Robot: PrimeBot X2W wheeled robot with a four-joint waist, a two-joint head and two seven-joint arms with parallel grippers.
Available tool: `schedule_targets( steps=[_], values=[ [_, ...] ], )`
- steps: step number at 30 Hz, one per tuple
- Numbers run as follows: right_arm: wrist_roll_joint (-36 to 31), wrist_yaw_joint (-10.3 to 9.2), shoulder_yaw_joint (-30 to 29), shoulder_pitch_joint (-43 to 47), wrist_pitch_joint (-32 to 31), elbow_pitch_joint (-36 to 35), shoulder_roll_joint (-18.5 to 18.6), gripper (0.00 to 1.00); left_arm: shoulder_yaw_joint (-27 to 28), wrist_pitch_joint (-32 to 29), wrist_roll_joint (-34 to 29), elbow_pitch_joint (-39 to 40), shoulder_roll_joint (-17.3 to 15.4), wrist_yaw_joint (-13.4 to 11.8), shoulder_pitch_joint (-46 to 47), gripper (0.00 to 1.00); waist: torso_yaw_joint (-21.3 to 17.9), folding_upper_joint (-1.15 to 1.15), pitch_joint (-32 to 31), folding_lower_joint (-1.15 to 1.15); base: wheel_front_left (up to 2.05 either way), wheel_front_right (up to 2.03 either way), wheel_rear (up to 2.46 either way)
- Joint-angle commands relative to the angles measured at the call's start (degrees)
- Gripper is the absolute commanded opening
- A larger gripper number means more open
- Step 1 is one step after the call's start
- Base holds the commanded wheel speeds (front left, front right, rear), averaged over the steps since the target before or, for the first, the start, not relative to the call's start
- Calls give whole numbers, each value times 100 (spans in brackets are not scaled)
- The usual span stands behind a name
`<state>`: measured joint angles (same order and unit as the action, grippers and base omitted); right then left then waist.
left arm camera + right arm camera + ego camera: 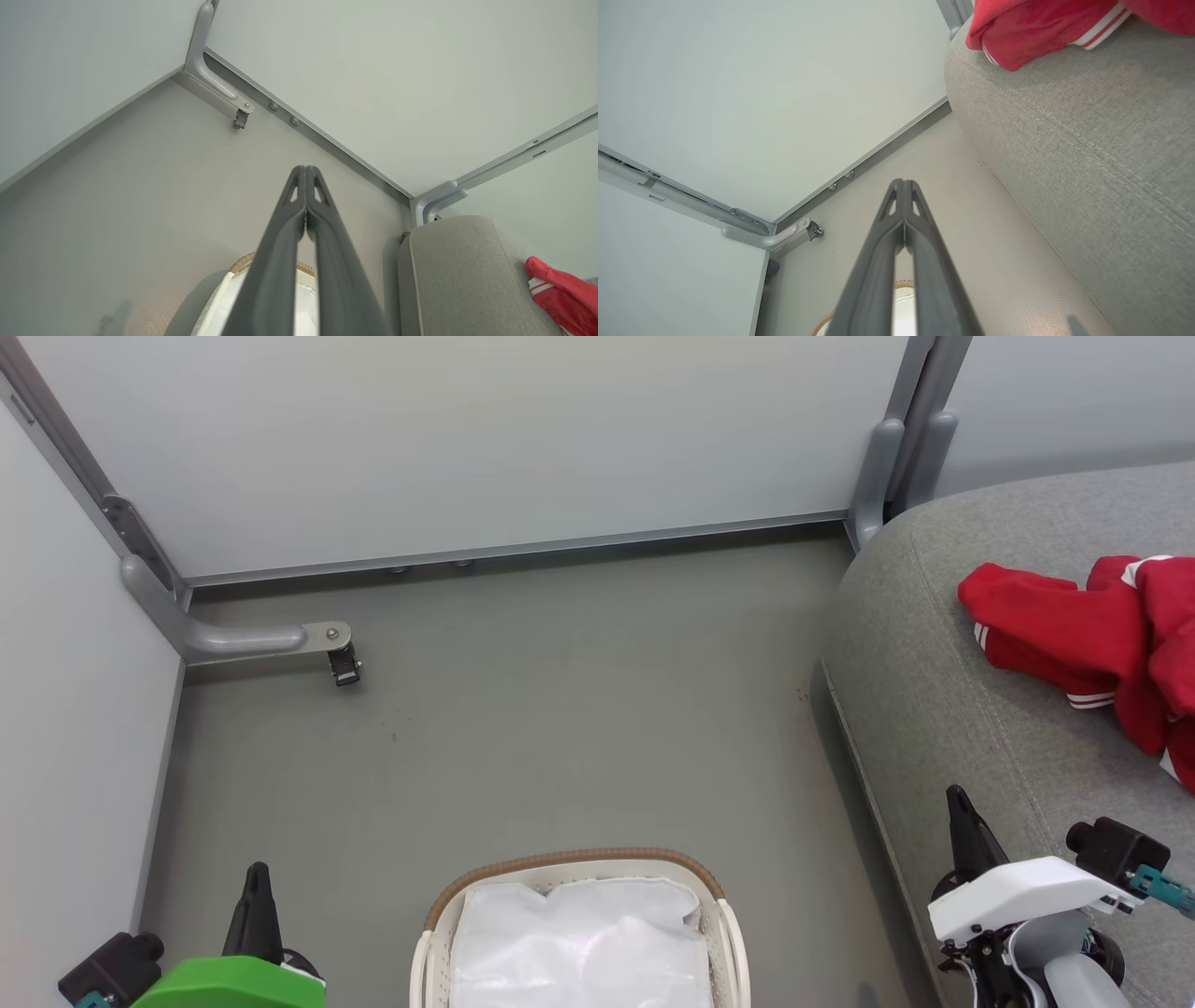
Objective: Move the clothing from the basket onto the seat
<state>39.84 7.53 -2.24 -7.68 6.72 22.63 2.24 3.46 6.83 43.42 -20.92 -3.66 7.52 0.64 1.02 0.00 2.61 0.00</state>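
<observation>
The clothing [1092, 635] lies on the seat [934, 728] at 3 o'clock. The basket [579, 859] at 6 o'clock holds its white liner [579, 943], with no red visible. The left gripper [306, 173] and right gripper [903, 186] are both closed and hold nothing. The task looks done.

grey floor [560, 728] | pale partition panels [467, 439] behind and left | curved grey bracket [233, 639] at left corner, black clip [344, 665] at its end | grey posts [901, 457] at right corner

Head looks down; both wrist views, lower, share basket [579, 855] and seat [934, 709].
</observation>
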Motion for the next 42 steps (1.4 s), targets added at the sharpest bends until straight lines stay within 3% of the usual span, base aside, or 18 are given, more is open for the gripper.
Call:
schedule_targets(
  steps=[1,42],
  values=[
    [216,-2,-33,-29,-48,-114,38,0,31,-45,211,94,-11,-2,167,0,-2,0,-4,0,0,0,0],
    [2966,-4,-256,84,-752,-536,61,0,189,-757,2768,431,36,-3,417,0,-46,0,-110,0,0,0,0]
  ],
)
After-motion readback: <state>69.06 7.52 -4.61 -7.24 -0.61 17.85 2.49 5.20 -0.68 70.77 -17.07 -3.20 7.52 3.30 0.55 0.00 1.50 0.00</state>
